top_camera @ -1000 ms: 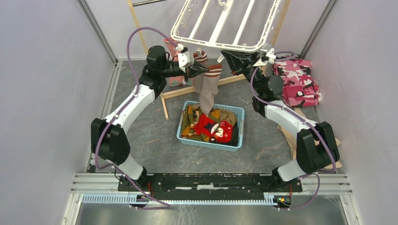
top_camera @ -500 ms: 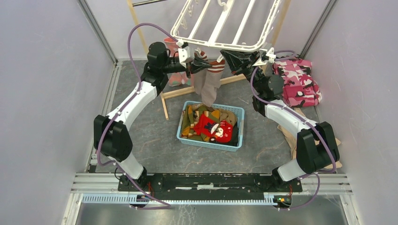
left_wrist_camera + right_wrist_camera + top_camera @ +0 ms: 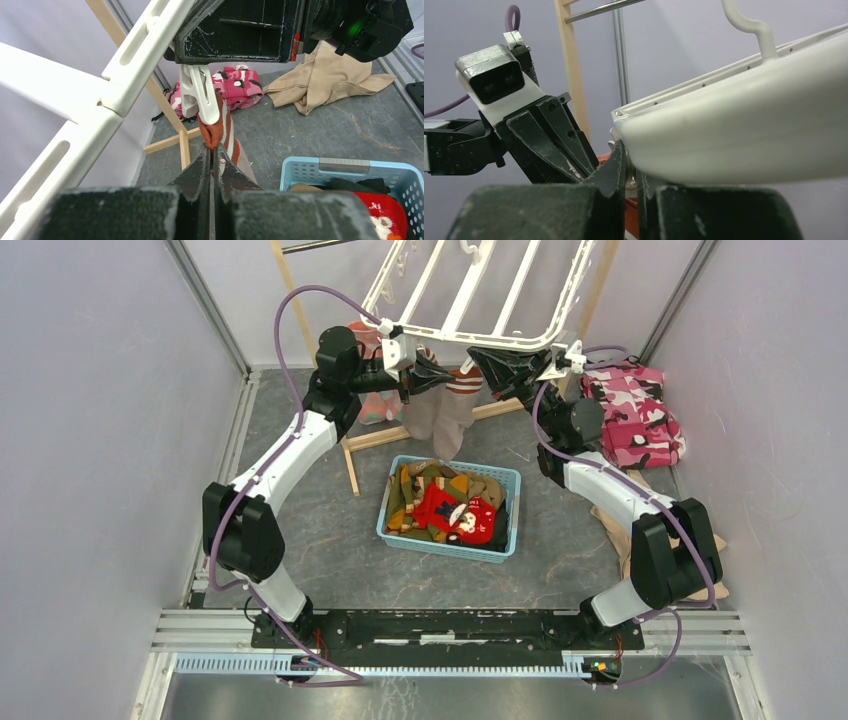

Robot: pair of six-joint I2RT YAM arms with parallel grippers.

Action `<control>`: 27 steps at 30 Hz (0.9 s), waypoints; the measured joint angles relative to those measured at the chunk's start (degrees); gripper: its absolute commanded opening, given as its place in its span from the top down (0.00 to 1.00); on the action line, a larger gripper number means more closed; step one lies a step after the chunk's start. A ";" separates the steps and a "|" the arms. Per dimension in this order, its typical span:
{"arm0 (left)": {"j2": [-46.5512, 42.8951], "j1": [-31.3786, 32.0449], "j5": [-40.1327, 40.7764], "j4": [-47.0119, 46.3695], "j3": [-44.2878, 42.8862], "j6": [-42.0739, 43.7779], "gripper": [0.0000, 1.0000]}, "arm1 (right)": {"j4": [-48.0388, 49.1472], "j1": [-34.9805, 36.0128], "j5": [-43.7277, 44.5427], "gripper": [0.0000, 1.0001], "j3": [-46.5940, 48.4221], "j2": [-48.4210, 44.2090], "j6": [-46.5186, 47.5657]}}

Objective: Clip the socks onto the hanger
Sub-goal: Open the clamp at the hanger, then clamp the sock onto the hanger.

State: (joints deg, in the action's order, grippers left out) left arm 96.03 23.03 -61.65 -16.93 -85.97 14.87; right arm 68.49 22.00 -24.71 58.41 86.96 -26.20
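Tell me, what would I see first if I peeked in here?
A big white hanger hangs up at the back, and both robot arms reach to it. The left claw holds a grey-brown sock with a red-and-white striped cuff up to a white clip, which the right claw pinches. Below, a blue basket holds bright red socks and more clothes.

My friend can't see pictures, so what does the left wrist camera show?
The left gripper, jaws shut, holds a striped sock up to a white clip hanging from the white hanger. Behind, a blue basket, a pink camouflage cloth and a tan garment lie on the grey floor.
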 measured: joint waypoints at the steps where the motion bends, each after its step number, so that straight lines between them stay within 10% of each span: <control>1: 0.00 0.00 0.02 -0.11 -0.04 -0.31 0.98 | 0.00 0.00 -0.11 0.98 0.00 0.00 -0.02; 19: 0.04 0.00 1.51 -7.87 -0.11 -10.19 0.98 | 0.00 0.00 -1.22 0.97 0.83 0.13 -0.17; 27: 0.04 0.00 1.60 -8.94 -0.11 -11.50 0.98 | 0.02 0.00 -1.70 0.78 1.27 0.13 -0.55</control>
State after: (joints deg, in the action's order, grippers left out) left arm 96.07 23.03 -60.05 -25.87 -86.08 3.38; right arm 68.51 22.00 -26.41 59.68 87.09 -26.74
